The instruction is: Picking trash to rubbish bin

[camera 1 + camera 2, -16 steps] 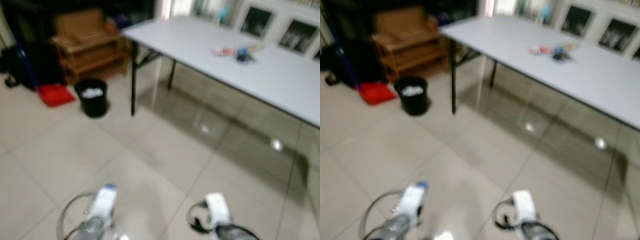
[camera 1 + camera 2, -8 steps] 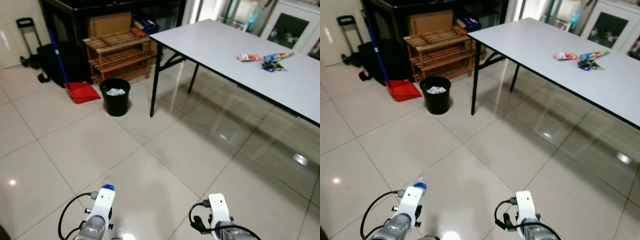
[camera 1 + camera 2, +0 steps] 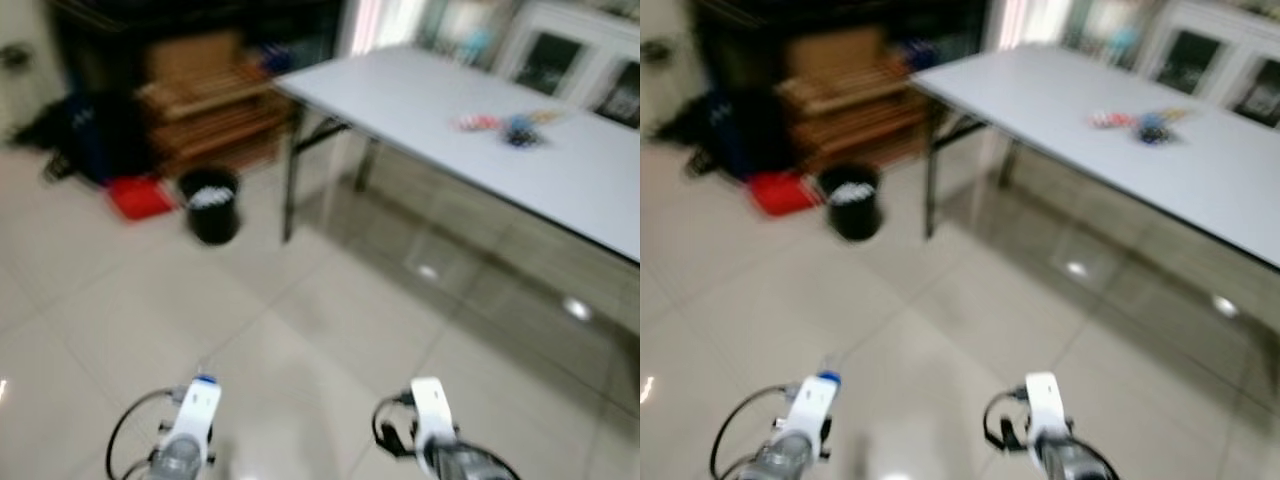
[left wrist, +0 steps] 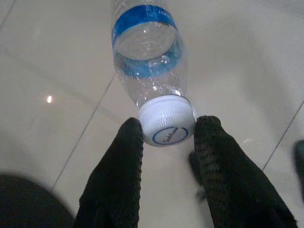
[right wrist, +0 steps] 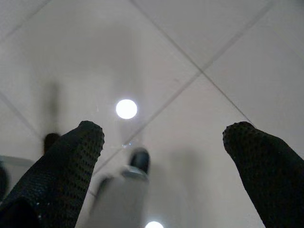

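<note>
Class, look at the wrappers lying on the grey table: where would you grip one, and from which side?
Grip a wrapper across its middle, coming from above: it seems to lie flat on the table, so a side approach offers little. The blur hides finer detail. The free right pincer suits.

Glossy pale tiled floor, long grey table, wooden rack, red dustpan, glass-fronted cabinets
</note>
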